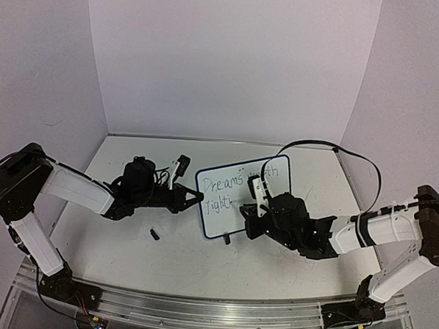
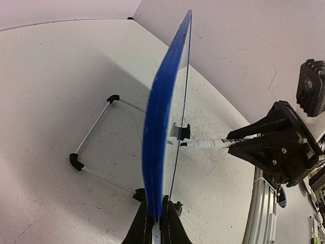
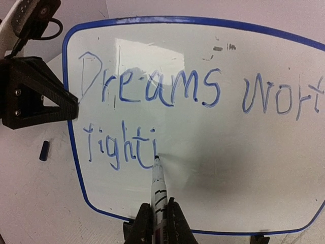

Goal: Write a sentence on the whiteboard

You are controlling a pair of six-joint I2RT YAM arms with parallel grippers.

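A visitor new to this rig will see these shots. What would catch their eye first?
The standing whiteboard at mid-table, with the sentence in blue reaching "fighti" on its second line. The right gripper holds a marker with its tip at that last letter, while the left gripper clamps the board's left edge.

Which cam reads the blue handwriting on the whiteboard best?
Right wrist: the handwriting fills the frame, legible as "Dreams wort / fighti". Top external shows it small, partly hidden by the right arm. Left wrist sees the whiteboard edge-on, no writing readable.
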